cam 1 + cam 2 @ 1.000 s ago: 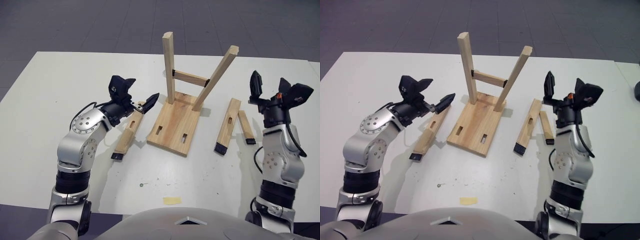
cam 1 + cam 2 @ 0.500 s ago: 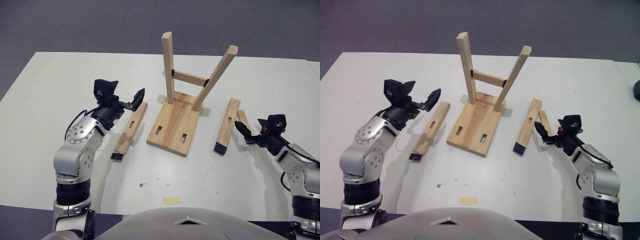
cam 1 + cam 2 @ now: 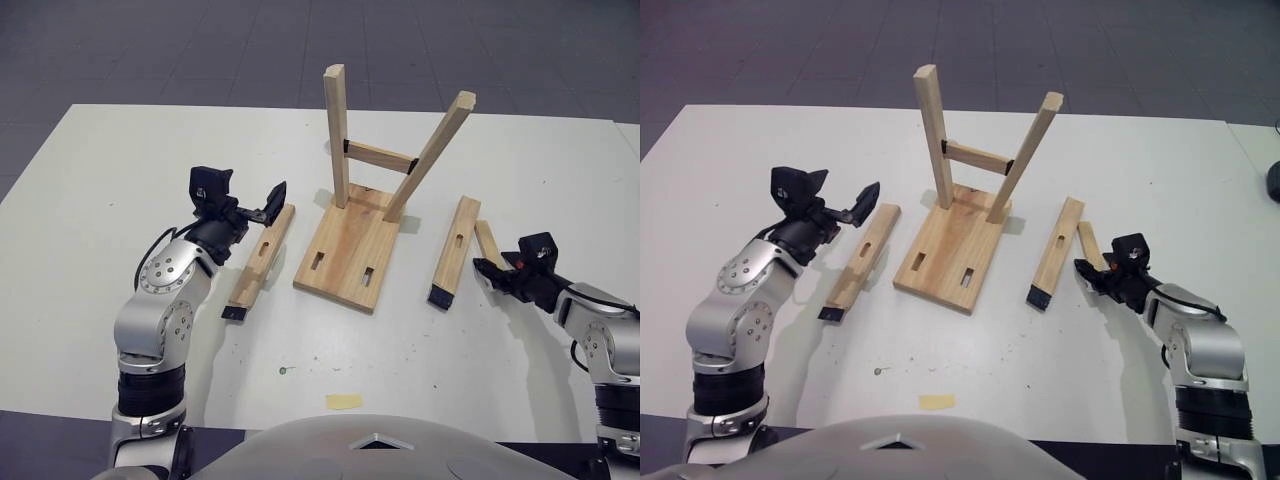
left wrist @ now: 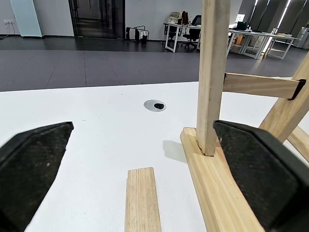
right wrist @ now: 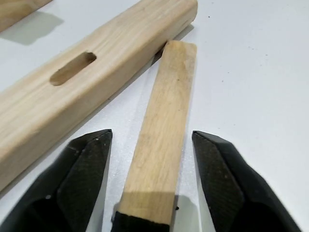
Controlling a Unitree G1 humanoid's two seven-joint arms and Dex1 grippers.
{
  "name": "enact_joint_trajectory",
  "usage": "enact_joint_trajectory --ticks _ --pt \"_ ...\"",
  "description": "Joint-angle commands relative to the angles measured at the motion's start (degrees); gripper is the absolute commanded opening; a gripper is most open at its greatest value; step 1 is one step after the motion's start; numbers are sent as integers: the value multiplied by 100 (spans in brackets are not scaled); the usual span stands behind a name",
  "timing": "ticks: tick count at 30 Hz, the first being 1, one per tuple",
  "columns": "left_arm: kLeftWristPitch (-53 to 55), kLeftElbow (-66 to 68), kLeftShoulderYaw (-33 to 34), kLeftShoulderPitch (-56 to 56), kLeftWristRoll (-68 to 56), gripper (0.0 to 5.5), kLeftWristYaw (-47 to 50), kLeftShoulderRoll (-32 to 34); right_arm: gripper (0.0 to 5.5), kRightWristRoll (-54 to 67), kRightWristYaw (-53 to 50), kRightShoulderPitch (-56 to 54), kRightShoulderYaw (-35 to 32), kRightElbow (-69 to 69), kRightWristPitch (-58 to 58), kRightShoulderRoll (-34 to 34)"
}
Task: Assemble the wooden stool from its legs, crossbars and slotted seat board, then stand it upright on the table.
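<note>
The right gripper (image 5: 150, 136), spread, is straddling a thin pale wooden crossbar (image 5: 166, 96), while the spread left gripper (image 4: 143, 128) is hovering over a slotted pale wooden leg (image 4: 141, 198).

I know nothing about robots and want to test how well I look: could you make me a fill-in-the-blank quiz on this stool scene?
1. ___ legs stand in the board, joined by a crossbar.
2. The right gripper, its fingers ___, straddles the loose crossbar.
3. The left gripper hovers at the end of a loose leg lying ___ of the board.

Missing words: two; open; left.
</note>
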Motion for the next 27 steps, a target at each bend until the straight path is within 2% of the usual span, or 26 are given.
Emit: enact_joint_trajectory --ticks 1,8,12,16,19,23,27 --pt "0 -108 -50 113 63 540 60 -69 239 -2 -56 293 128 283 594 157" --pt "27 -137 -14 159 132 540 74 -64 130 -133 -220 35 220 497 542 267" --pt "29 -19 26 0 98 540 18 -39 129 -333 -611 -256 22 560 -9 485" --pt "150 -58 320 -346 -257 540 11 -124 129 -549 -1627 -1218 -709 1017 -1326 888" --pt "378 -92 788 -939 -868 540 21 -117 129 -748 -2069 -1930 -929 960 -2390 1012" --pt "815 -208 1285 -1800 -2207 540 -108 -55 129 -1201 -2328 -2545 -682 687 -3685 1168" --pt "1093 -92 1781 -2508 -3881 540 -89 45 129 -1298 -2195 -3066 -265 207 -4391 1418"
